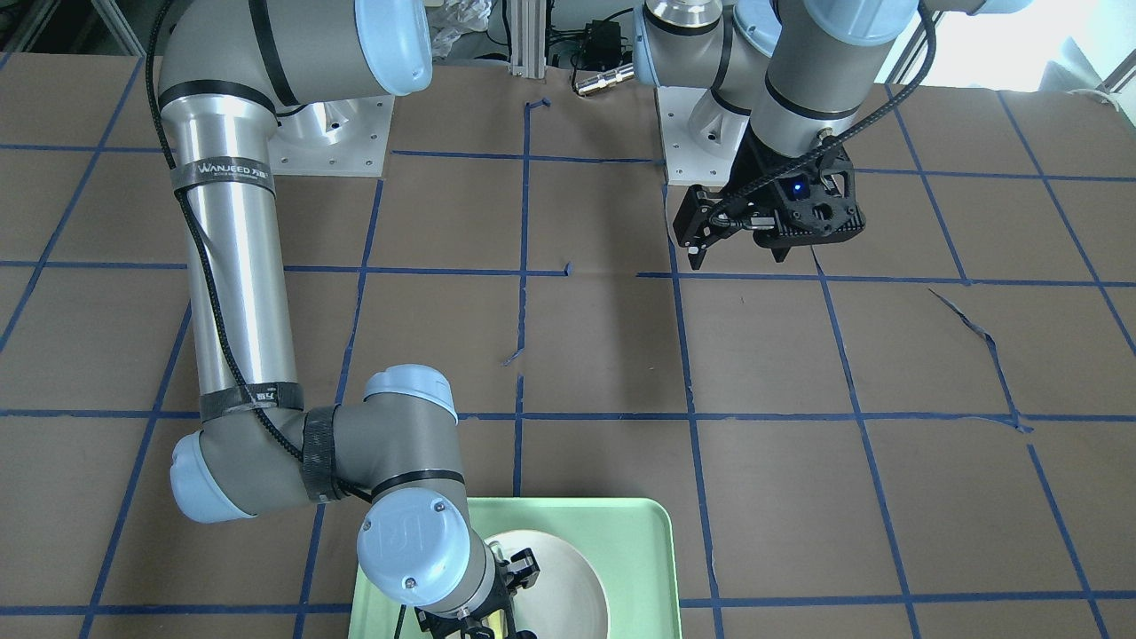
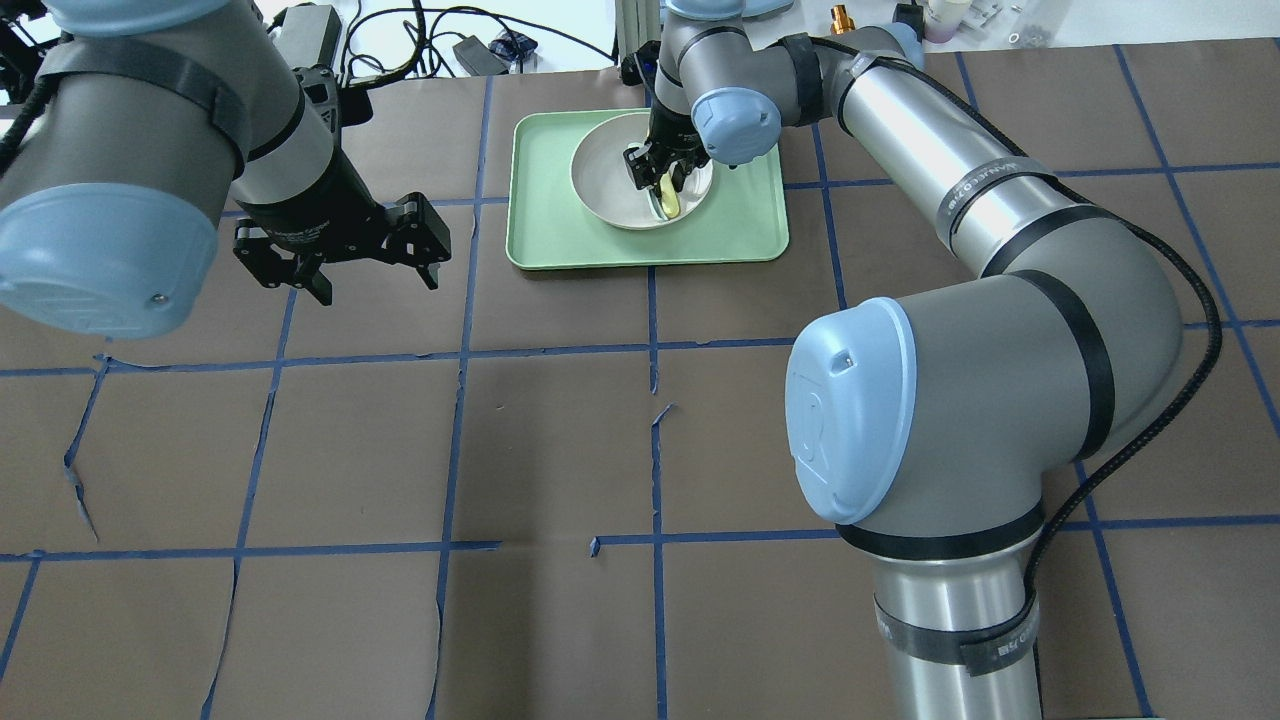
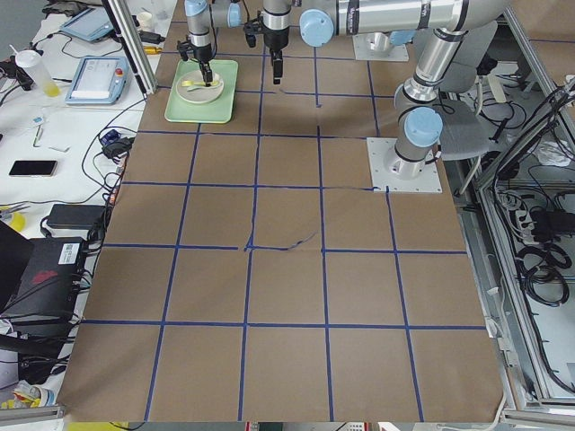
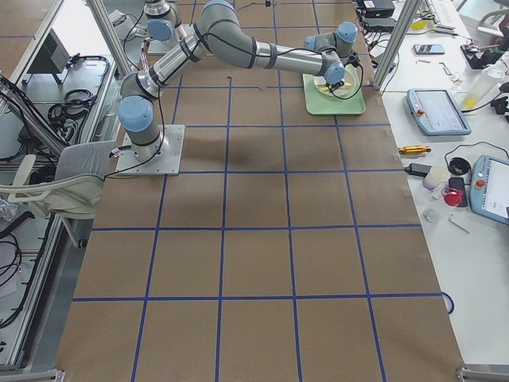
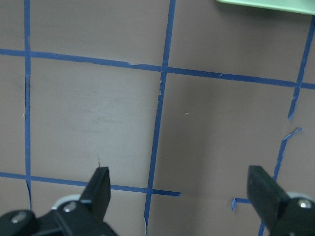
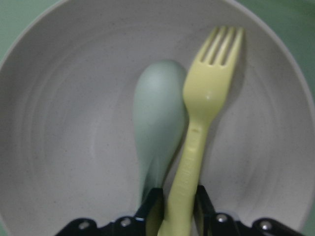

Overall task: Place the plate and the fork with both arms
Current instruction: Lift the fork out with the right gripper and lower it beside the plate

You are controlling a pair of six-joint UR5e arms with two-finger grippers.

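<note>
The off-white plate point(image 2: 610, 185) sits in the mint-green tray point(image 2: 560, 240) at the far side of the table. The pale-yellow fork point(image 6: 206, 98) lies in the plate, tines pointing away from the gripper, next to a grey-green spoon point(image 6: 157, 113). My right gripper point(image 6: 178, 206) is down inside the plate point(image 6: 74, 123), closing on the fork's handle. In the overhead view the fork point(image 2: 668, 198) shows just below the right gripper point(image 2: 655, 170). My left gripper point(image 2: 377, 287) is open and empty, hovering above the table to the tray's left. Its fingers point(image 5: 98, 187) frame only brown paper.
The table is covered in brown paper with a blue tape grid, torn in places. The tray's corner point(image 5: 266, 4) is just in the left wrist view. The right arm's elbow point(image 2: 900, 420) reaches across the table's right half. Cables and devices lie beyond the table's far edge.
</note>
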